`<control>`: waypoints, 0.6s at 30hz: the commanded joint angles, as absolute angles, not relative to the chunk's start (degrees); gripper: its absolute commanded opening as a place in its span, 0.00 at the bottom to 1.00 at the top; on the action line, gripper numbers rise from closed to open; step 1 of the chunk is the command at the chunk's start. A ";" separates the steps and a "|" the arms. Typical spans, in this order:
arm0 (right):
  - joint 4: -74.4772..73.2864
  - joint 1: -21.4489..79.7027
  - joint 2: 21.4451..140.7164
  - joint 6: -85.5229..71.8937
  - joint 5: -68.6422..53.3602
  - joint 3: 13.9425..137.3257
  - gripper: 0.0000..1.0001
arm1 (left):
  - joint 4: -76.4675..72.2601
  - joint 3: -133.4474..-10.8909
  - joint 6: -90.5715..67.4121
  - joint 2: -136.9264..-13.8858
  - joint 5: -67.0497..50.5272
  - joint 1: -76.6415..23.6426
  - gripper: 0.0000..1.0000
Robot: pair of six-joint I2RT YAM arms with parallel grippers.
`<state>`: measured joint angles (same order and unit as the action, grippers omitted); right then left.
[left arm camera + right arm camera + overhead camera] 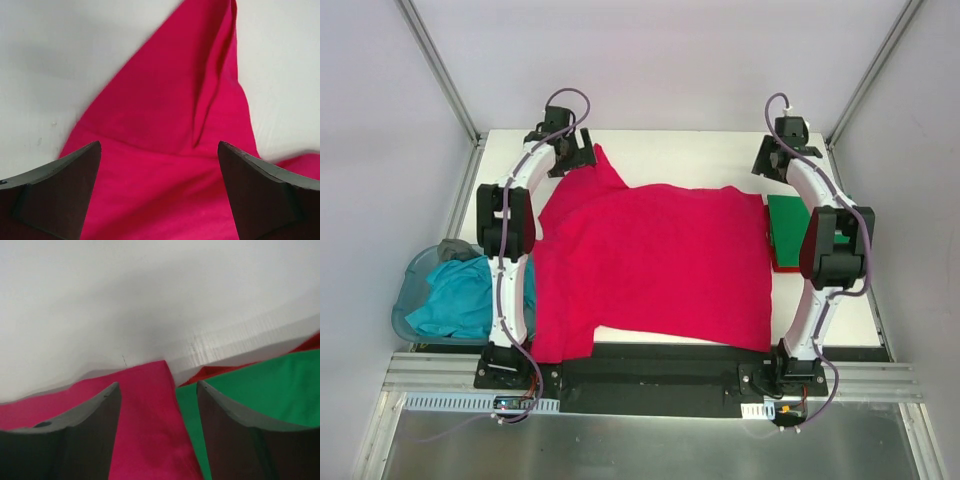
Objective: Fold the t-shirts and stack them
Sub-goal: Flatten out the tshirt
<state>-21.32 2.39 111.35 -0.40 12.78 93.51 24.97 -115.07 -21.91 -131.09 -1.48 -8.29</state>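
Print: the only possible lettering is on the small board by the left arm's base [510,403], too small to read. The t-shirts are plain cloth.

Arms: left arm [508,235] rises from the near edge, elbow high and bowed outward, forearm reaching to the far-left corner of the table [700,150]. Right arm [832,245] mirrors it, w/ its wrist at the far right.

Left gripper [577,152] sits over the far-left sleeve of the spread crimson t-shirt [660,265]. In the wrist view the left gripper [159,150] has its jaws wide apart w/ nothing pinched; the sleeve's creased cloth [165,100] lies below and btwn them on the white top.

Right gripper [767,162] is at the shirt's far-right corner. In its wrist view the right gripper [159,387] also has its jaws apart, and the crimson corner [145,415] lies under the gap, not clamped.

Task items: the crimson shirt is flat across mid-table, and its near-left hem reaches over the near edge onto the black base strip [650,375]. Green t-shirt [792,225] is folded on top of a folded red t-shirt [786,266], just right of the spread one and touching its edge. Teal t-shirt [460,295] is bunched in the blue tub [405,310] off the table's left side, w/ a grey cloth [455,250] at the tub's far end.
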 commanded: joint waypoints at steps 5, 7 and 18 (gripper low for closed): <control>-22.41 3.07 105.75 -1.49 8.44 98.54 0.92 | 24.08 -118.31 -19.69 -121.39 -5.09 -9.23 0.99; -23.81 3.43 102.67 -1.32 7.13 95.90 0.96 | 23.99 -115.07 -19.95 -118.93 -5.97 -9.23 0.99; -25.76 11.59 88.69 -1.22 -1.41 73.85 0.96 | 23.91 -102.40 -25.56 -111.09 -17.21 -9.67 0.99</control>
<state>-25.34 7.86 90.37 -0.84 2.79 81.38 24.18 -105.36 -22.06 -111.00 -10.72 -9.04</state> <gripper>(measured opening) 0.961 0.990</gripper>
